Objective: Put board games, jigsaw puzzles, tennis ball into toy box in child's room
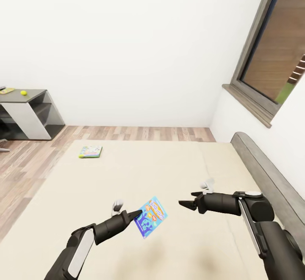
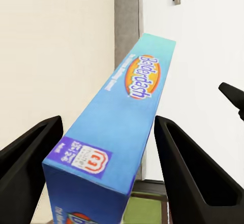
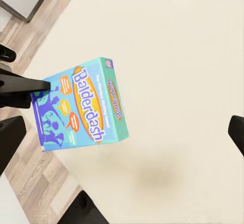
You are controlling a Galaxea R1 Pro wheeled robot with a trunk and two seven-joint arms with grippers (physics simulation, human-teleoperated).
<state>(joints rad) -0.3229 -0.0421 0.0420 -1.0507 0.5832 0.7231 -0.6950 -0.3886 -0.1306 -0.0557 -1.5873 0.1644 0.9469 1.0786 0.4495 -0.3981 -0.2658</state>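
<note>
White walls are meeting a wood plank floor in the head view, and a wide cream bed [image 1: 140,178] is filling the lower part of it. Your left gripper [image 1: 136,216] is clamping the blue board game [image 1: 151,217] above the bed; the box is hanging tilted, its long axis running from lower left up toward the right gripper [image 1: 186,204], whose fingers are wide open with nothing between them. A second board game [image 1: 90,151] is lying flat near the far edge of the bed. Far left, a tennis ball [image 1: 23,92] is sitting on the dark-grey table [image 1: 36,95].

Left wrist view: the fingers [image 2: 195,173] are flanking the box [image 2: 122,117], one at each broad face, and its narrow lettered edge is facing the camera.

Right wrist view: you are seeing the printed face [image 3: 79,107], "Balderdash" running along the long axis, with a left finger [image 3: 23,85] pressing on the box's edge.
</note>
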